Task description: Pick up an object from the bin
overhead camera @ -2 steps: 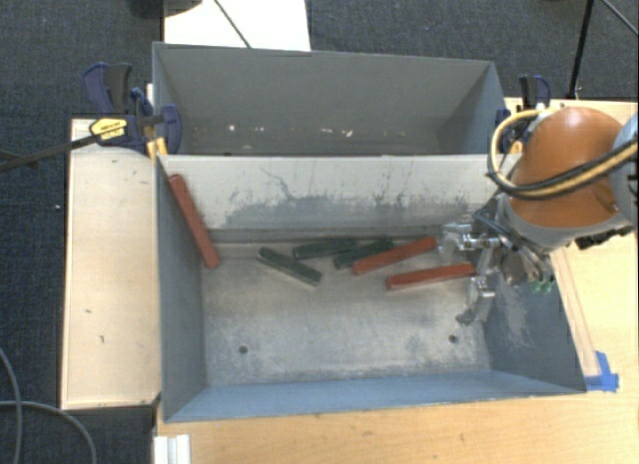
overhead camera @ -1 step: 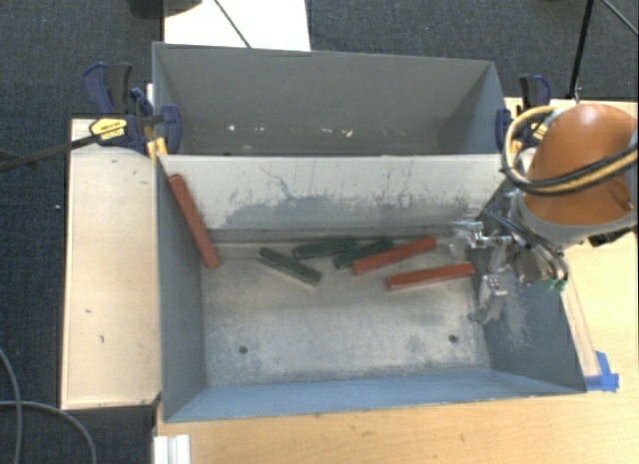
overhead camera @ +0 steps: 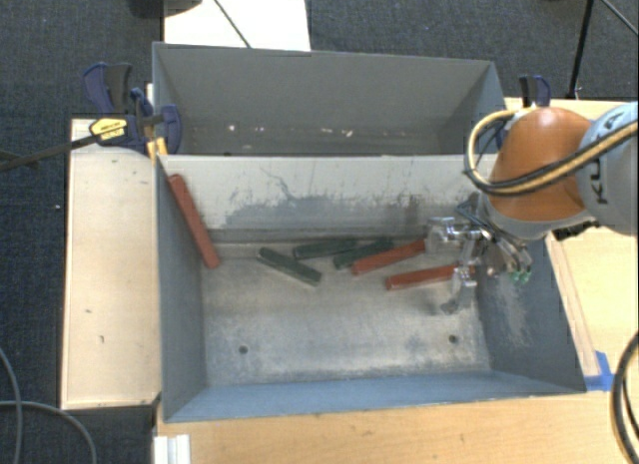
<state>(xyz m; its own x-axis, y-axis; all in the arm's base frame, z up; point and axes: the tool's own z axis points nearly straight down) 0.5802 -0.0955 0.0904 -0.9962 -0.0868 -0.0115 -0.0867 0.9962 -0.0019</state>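
The gripper (overhead camera: 457,272) hangs low at the right of the bin (overhead camera: 329,357), right at the right-hand end of a short red stick (overhead camera: 417,277) lying on the floor. I cannot tell whether it is spread or pinching. Another red stick (overhead camera: 387,257) and green sticks (overhead camera: 292,264) lie further left.
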